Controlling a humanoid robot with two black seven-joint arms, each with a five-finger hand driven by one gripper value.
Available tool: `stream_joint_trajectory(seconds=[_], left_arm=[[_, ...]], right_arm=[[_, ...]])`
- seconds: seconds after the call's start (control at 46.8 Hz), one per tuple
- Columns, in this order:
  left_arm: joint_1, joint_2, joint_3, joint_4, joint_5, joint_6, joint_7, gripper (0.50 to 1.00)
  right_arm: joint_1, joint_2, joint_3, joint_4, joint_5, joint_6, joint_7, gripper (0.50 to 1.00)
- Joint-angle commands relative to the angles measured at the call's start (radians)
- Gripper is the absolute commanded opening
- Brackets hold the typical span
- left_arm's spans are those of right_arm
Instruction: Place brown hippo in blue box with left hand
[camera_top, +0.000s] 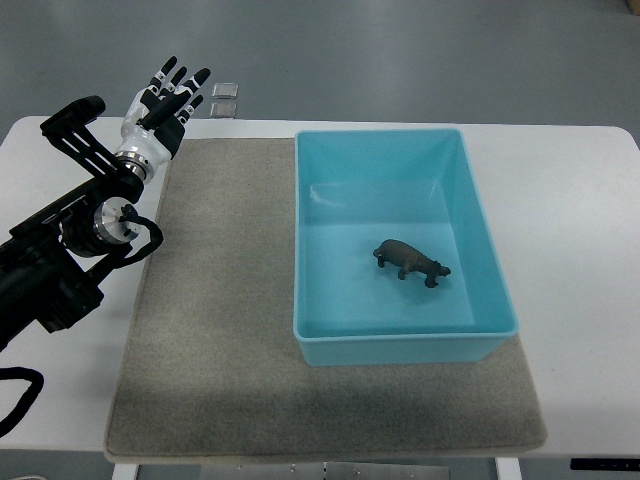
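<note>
- Presently, the brown hippo stands on the floor of the blue box, right of centre, touching no wall.
- Box sits on a grey mat on the white table.
- Left hand is raised at the table's far-left corner, fingers spread, holding nothing, well apart from the box.

Left arm cut off by left picture edge below left hand; desk cropped at bottom edge; two small flat items beyond desk, right of hand, too small to identify
</note>
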Motion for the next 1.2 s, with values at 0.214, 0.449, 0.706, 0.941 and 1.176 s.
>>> stream_joint_trajectory(seconds=[0.214,0.449,0.706,0.941,1.176], left_arm=[[0.001,0.002,-0.025,-0.008,-0.001,-0.002,0.002,0.996],[0.001,0.005,-0.043,-0.034,-0.003,-0.011,0.020,0.996],[0.007,0.008,-0.048,-0.050,-0.016,-0.028,0.038,0.996],[0.009,0.008,-0.048,-0.050,-0.023,-0.031,0.038,0.996],[0.025,0.006,-0.048,-0.048,-0.023,-0.035,0.037,0.996]], right_arm=[[0.000,0.000,0.000,0.000,0.000,0.000,0.000,0.936],[0.000,0.000,0.000,0.000,0.000,0.001,0.000,0.936],[0.000,0.000,0.000,0.000,0.000,0.000,0.000,0.936],[0.000,0.000,0.000,0.000,0.000,0.000,0.000,0.936],[0.000,0.000,0.000,0.000,0.000,0.000,0.000,0.936]])
